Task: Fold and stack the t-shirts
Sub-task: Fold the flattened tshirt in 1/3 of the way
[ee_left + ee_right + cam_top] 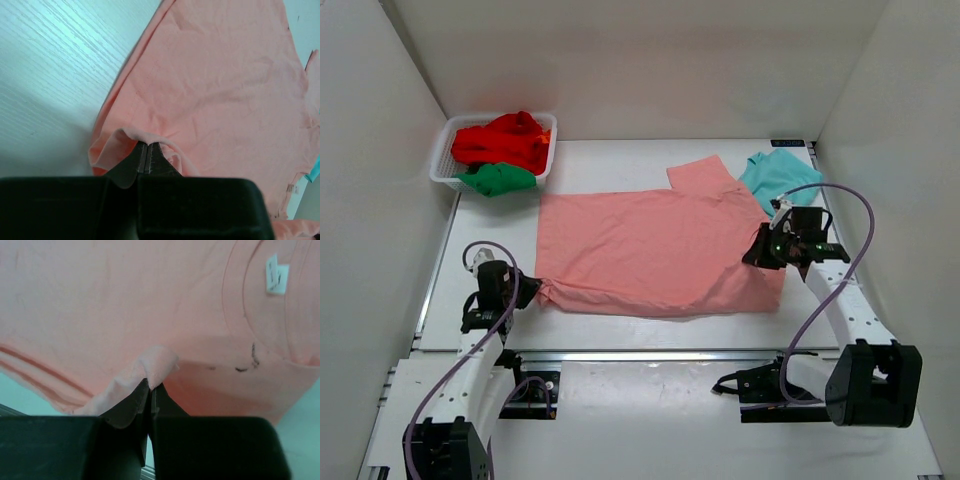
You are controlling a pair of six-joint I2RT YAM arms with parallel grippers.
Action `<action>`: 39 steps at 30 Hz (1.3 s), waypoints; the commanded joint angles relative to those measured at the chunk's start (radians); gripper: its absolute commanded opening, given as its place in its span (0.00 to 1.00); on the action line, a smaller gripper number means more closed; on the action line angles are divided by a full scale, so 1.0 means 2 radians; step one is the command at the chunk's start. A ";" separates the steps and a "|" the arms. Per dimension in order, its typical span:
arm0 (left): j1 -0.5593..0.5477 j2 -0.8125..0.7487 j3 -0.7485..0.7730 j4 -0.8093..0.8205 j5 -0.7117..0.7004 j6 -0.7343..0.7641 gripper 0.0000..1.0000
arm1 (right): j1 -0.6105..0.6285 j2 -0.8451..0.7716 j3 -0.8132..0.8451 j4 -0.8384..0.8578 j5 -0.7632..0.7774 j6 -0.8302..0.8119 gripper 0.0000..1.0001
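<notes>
Left arm base (pixel 445 445) and right arm base (pixel 875 385): bolted at the near edge of the table (pixel 610 165), one toward each near corner. Left gripper (pixel 536 291): low over the near left part of the table, its jaws drawn together on a raised pinch of cloth at the near left corner of the salmon-pink t-shirt (pixel 650 250); the left wrist view shows the fold humped over the closed fingertips (pixel 141 156). Right gripper (pixel 757 254): toward the right edge of the table, its jaws likewise pressed together on a small peak of the same shirt, just beside the collar; the right wrist view shows a white label (pixel 276 274) inside the neckline. Salmon-pink t-shirt: spread mostly flat across the middle of the table, hem toward the left edge, collar toward the right edge, one sleeve pointing to the far edge. Light teal t-shirt (pixel 775 175): near the far right corner, touching the pink shirt's collar end and partly hidden behind the right gripper. White mesh basket (pixel 442 165): at the far left corner, very close to the pink shirt. Contents: a crumpled red shirt (pixel 505 140) filling most of it and a green shirt (pixel 500 180) bunched at its near side, spilling over the rim.
</notes>
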 commanded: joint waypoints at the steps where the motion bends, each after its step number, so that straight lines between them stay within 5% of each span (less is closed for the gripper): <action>1: 0.008 0.004 0.018 0.021 -0.016 -0.005 0.00 | -0.006 0.028 0.043 0.045 0.008 -0.016 0.00; 39: 0.013 0.164 0.059 0.175 -0.050 -0.018 0.00 | 0.028 0.281 0.227 0.123 -0.037 -0.037 0.00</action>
